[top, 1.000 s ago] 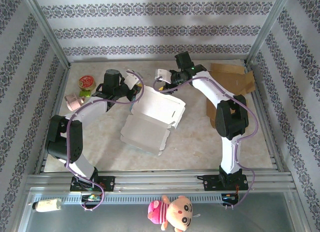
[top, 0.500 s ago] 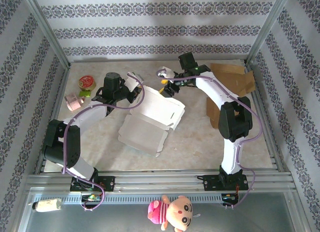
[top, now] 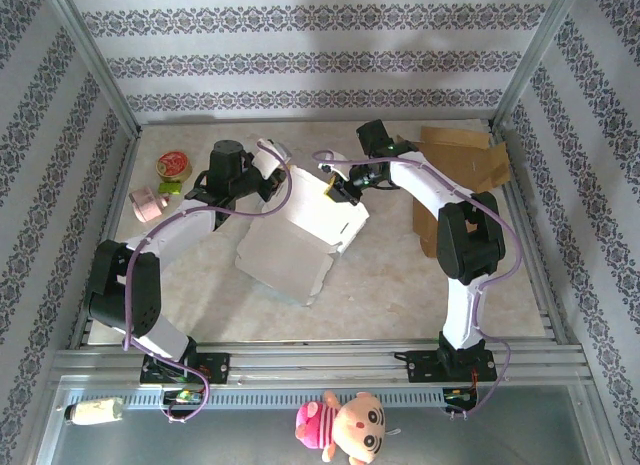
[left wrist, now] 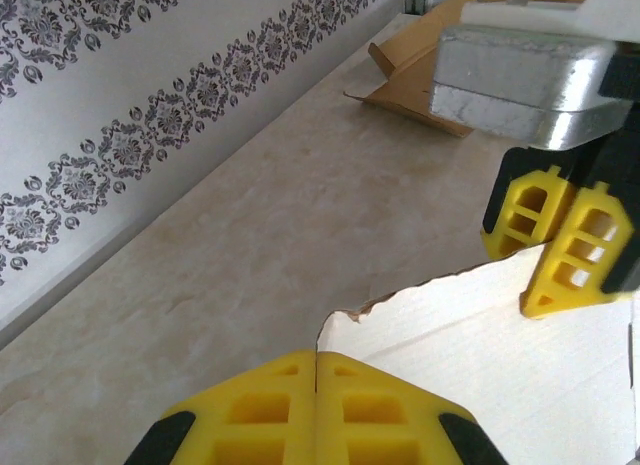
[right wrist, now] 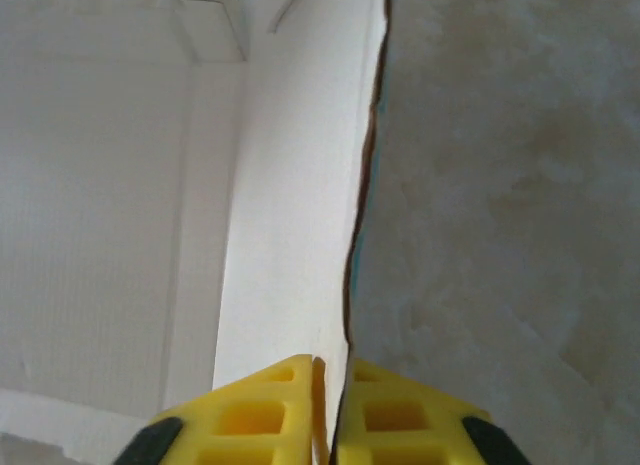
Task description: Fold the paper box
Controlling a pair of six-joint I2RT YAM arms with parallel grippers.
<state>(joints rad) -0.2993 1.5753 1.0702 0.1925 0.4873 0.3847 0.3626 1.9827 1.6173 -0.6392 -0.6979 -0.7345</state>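
Our left fingers (left wrist: pixel 260 410) are clamped on the far rim of the paper box (top: pixel 300 240); our right fingers (right wrist: pixel 250 420) pinch its edge just beside them. We should swing both pinches together along the crease, lest the card tear. It is white, thin, ragged-edged and half-formed, spreading nearward from the fingers.
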